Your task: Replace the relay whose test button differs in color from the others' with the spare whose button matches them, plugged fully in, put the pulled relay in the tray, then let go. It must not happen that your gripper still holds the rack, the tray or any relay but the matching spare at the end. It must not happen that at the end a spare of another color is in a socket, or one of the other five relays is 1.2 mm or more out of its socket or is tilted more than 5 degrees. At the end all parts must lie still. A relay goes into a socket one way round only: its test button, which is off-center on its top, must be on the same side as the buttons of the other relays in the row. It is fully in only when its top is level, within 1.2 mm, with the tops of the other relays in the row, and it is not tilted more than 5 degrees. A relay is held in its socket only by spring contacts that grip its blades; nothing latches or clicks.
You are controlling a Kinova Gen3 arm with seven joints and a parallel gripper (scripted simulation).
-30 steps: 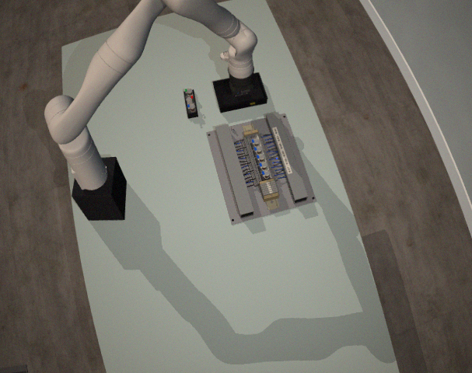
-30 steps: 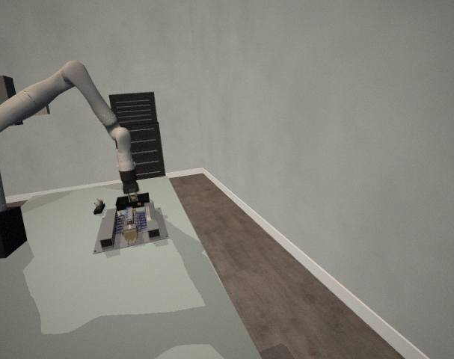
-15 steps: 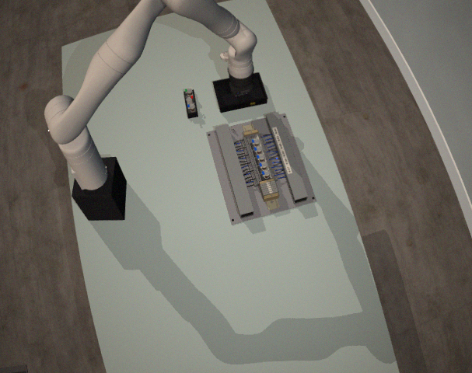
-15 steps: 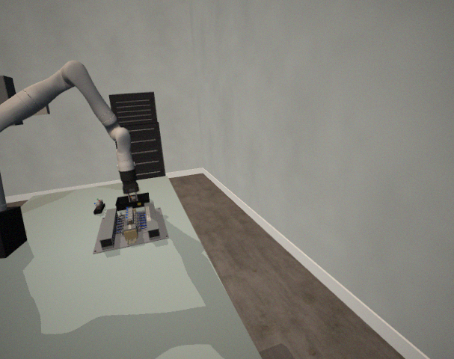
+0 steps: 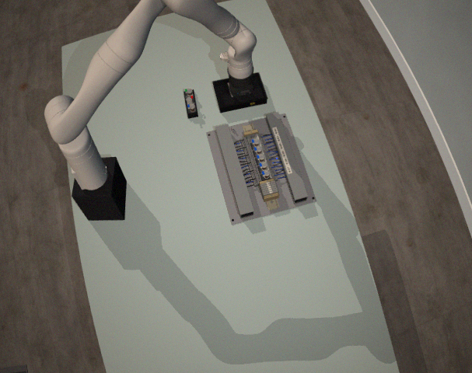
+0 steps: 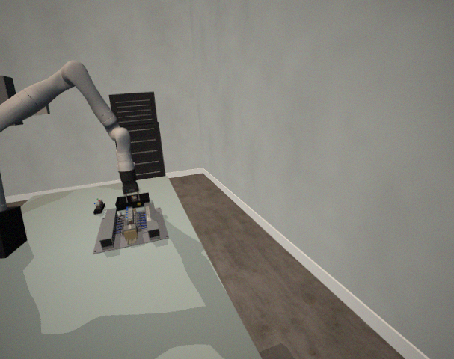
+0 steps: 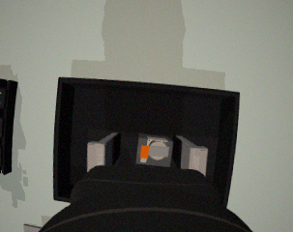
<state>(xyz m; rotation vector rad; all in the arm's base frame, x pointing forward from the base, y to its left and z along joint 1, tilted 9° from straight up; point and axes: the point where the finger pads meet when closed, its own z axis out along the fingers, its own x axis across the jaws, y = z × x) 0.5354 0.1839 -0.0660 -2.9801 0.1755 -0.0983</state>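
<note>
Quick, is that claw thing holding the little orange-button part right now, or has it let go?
Gripper: open, holding nothing; the orange-button relay sits between its fingers in the black tray.

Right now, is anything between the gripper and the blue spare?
The orange relay sits between the open gripper's fingers, inside the tray, whose wall faces the spare. Once the gripper lifts above the wall, nothing visible blocks the way.

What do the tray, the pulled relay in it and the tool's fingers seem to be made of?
Tray: matte black, no glints, probably plastic. Pulled relay: grey case with an orange button, likely moulded plastic; its pale round cap could be metal. Tool fingers: flat light grey blocks, plastic or dull metal, which one cannot be told.
</note>
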